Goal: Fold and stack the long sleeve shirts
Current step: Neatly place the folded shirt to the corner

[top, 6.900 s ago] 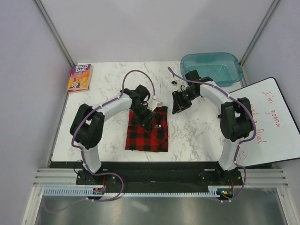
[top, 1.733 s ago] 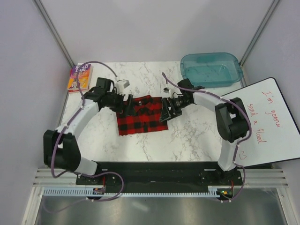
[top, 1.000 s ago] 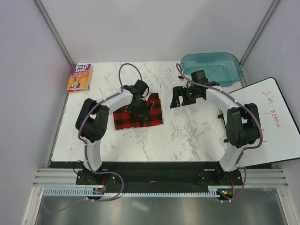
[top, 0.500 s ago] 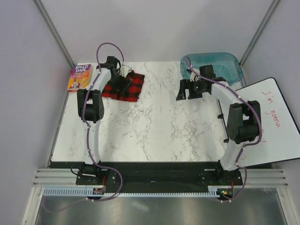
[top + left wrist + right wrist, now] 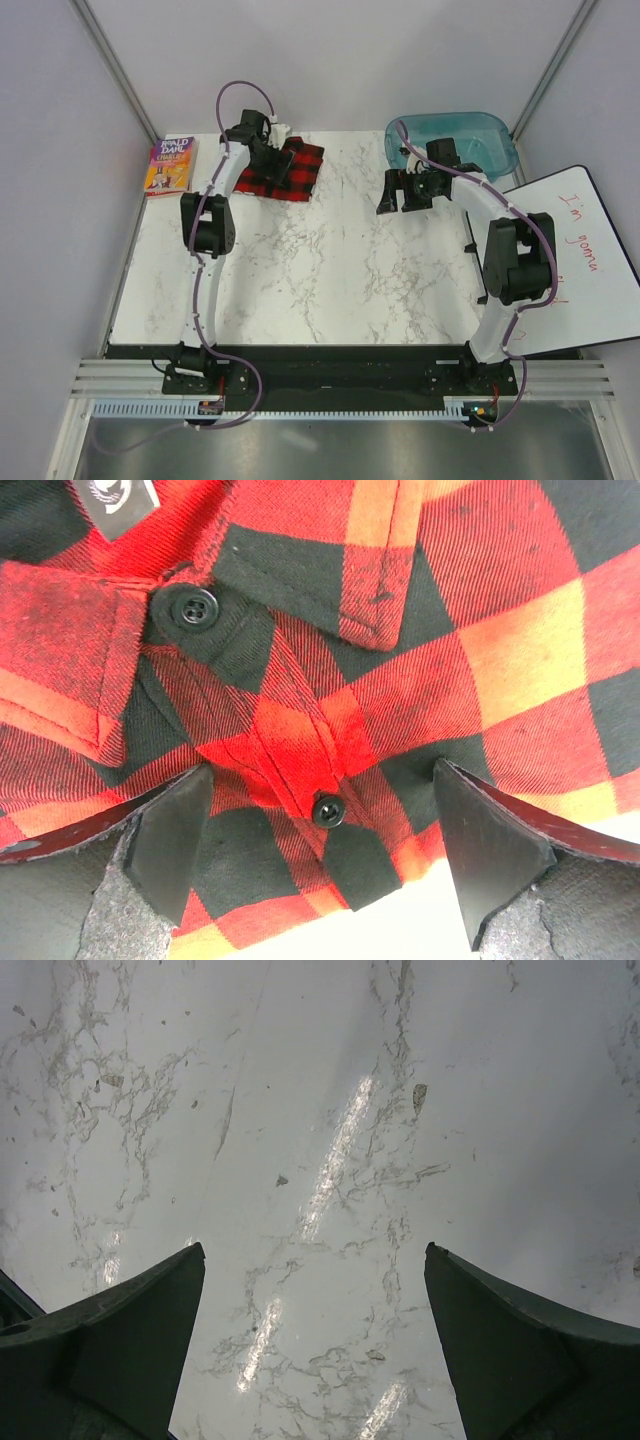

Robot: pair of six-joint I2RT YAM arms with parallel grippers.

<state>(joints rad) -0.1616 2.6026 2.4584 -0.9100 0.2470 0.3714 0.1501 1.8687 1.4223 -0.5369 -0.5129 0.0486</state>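
Jaws apart on both arms, neither pair clamped on anything. The left arm [image 5: 200, 225] stretches to the far-left corner of the tabletop [image 5: 320, 280], its left jaws standing wide over the folded long sleeve shirt [image 5: 292, 172]. In the wrist view the red-and-black check fills the space between them, with the collar button [image 5: 193, 607] and a placket button [image 5: 328, 811] in sight. Whether the tips press the cloth cannot be told.

A second ago the plaid bundle lay near the middle of the tabletop. It now sits at the far edge, just right of the paperback book [image 5: 171, 165]. The right arm [image 5: 510, 260] has drawn back toward the far right, its right jaws hanging over bare marble near the teal bin [image 5: 490, 140].

That reads as one folded shirt delivered to its stacking spot and probably let go. No second shirt shows in any view, so the stack looks to be a single piece.

Little stands in the way. The book lies near the bundle's left side, and a careless withdrawal could drag the fold open or nudge the book. A whiteboard [image 5: 580, 260] leans off the tabletop's right edge, well apart from the shirt.
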